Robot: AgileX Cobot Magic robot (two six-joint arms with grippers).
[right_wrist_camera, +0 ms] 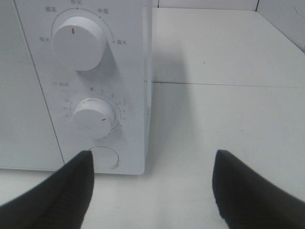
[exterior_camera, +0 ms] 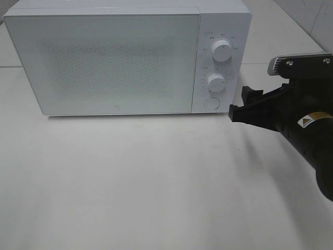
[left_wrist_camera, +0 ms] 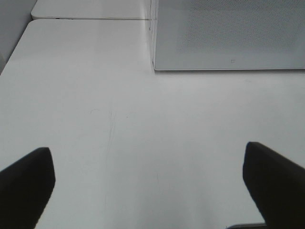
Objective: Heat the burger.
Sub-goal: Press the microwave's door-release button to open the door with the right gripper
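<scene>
The burger is out of view. A white microwave point(exterior_camera: 104, 62) stands at the back of the table with its door shut, and its frosted window shows nothing inside. My right gripper point(exterior_camera: 240, 103) is open just to the right of the control panel, level with the round door button point(exterior_camera: 211, 102). In the right wrist view the open right gripper point(right_wrist_camera: 152, 162) faces the microwave's front right corner; one finger point(right_wrist_camera: 71, 186) sits below the button point(right_wrist_camera: 106, 160). The left gripper point(left_wrist_camera: 147, 150) is open over bare table, with the microwave point(left_wrist_camera: 228, 33) ahead of it.
Two knobs sit on the panel, an upper one point(right_wrist_camera: 78, 43) and a lower timer knob point(right_wrist_camera: 94, 118) whose mark is turned away from 0. The white table point(exterior_camera: 156, 182) spreads in front. A tiled wall point(exterior_camera: 312, 15) rises at the back right.
</scene>
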